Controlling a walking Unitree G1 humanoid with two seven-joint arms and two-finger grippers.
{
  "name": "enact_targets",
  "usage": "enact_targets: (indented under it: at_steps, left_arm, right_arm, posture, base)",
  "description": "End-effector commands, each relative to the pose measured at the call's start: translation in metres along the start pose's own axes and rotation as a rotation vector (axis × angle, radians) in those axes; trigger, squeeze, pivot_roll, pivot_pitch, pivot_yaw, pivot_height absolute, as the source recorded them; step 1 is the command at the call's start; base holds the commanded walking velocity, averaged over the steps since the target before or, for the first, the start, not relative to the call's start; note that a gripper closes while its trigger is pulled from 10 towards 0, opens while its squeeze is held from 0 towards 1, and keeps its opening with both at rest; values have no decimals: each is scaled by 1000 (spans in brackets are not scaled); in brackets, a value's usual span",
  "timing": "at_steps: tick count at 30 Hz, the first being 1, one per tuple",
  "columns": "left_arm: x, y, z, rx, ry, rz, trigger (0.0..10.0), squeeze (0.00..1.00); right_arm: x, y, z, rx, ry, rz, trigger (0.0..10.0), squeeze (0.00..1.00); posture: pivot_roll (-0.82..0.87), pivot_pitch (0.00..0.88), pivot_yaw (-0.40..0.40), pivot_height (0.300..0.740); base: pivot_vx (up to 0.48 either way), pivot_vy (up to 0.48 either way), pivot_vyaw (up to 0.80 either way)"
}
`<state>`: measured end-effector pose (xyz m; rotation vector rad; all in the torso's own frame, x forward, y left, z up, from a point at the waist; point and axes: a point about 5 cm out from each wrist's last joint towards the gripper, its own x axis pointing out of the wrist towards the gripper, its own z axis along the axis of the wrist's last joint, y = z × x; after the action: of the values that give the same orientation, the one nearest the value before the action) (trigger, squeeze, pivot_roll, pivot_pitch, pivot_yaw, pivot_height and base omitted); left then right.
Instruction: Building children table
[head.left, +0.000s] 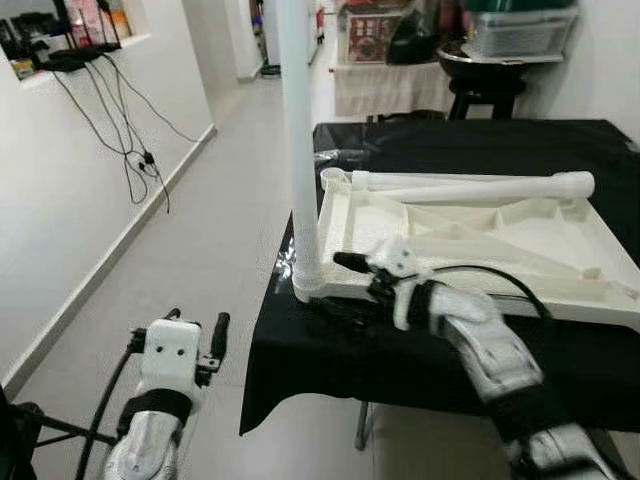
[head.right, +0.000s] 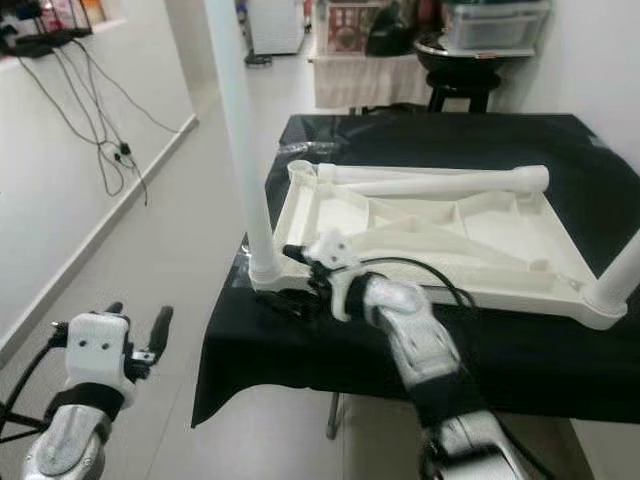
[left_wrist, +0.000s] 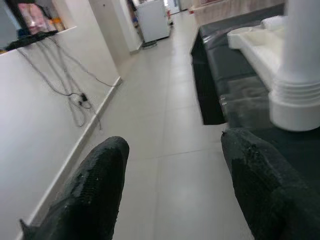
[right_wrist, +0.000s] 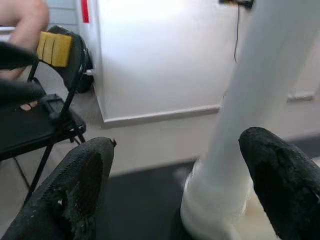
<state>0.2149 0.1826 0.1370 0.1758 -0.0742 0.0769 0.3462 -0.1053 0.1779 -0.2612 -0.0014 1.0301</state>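
Grey floor tiles (head.left: 220, 230) are running down a corridor beside a black-covered table (head.left: 470, 140), where a white plastic children's tabletop (head.right: 430, 235) is lying upside down, ribs showing. One screwed-in leg (head.left: 297, 140) is standing upright at its near-left corner; a loose leg (head.left: 470, 185) is lying across the far edge. The right gripper (right_wrist: 175, 185) is hovering spread wide by the upright leg's base, holding nothing. The left gripper (left_wrist: 172, 185) is hanging open over the floor, likewise empty.
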Motion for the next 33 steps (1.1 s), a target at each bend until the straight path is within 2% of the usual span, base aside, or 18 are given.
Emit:
enact_targets:
  at_steps: [1, 3, 5, 7, 12, 21, 22, 25, 27, 31, 33]
  left_arm:
    - [0, 6, 0, 4, -4, 7, 10000, 0]
    - [-1, 9, -3, -62, 14, 18, 10000, 0]
    - [-1, 9, -3, -62, 14, 18, 10000, 0]
    - [-3, 4, -5, -123, 36, -7, 10000, 0]
    - [-7, 0, -5, -155, 46, -32, 10000, 0]
    - [-14, -1, -5, -171, 61, -74, 10000, 0]
    - [-18, -2, -4, -174, 64, -78, 10000, 0]
    - [-23, -2, -3, -182, 69, -82, 10000, 0]
    - [-28, -3, -1, -194, 75, -92, 10000, 0]
    - [-32, -4, 0, -207, 81, -103, 10000, 0]
    - [-32, -4, 0, -207, 81, -103, 10000, 0]
  right_arm:
    - [6, 1, -1, -1, 5, 5, 10000, 0]
    - [21, -5, 6, 27, -9, 10, 10000, 0]
    - [21, -5, 6, 27, -9, 10, 10000, 0]
    - [29, -7, 10, 55, -12, 29, 10000, 0]
    - [32, -7, 14, 68, -31, 74, 10000, 0]
    - [39, -15, 20, 26, 3, 53, 10000, 0]
    - [33, -21, 16, 14, 48, 38, 10000, 0]
    - [26, -28, 12, 5, 89, 31, 10000, 0]
    - [13, -37, 8, 1, 138, 37, 10000, 0]
    - [3, -44, 7, -12, 174, 42, 10000, 0]
    - [3, -44, 7, -12, 174, 42, 10000, 0]
  posture:
    - [-14, 39, 24, 740]
    - [12, 50, 14, 740]
    - [12, 50, 14, 740]
    - [27, 66, 12, 740]
    - [31, 89, 19, 740]
    - [57, 118, 23, 740]
    - [71, 138, 22, 740]
    - [73, 153, 23, 740]
    - [74, 166, 24, 740]
    - [77, 182, 27, 740]
    - [77, 182, 27, 740]
  base:
    - [0, 0, 0]
    - [0, 0, 0]
    - [0, 0, 0]
    - [0, 0, 0]
    - [0, 0, 0]
    - [0, 0, 0]
    - [0, 0, 0]
    - [0, 0, 0]
    - [0, 0, 0]
    - [0, 0, 0]
    - [0, 0, 0]
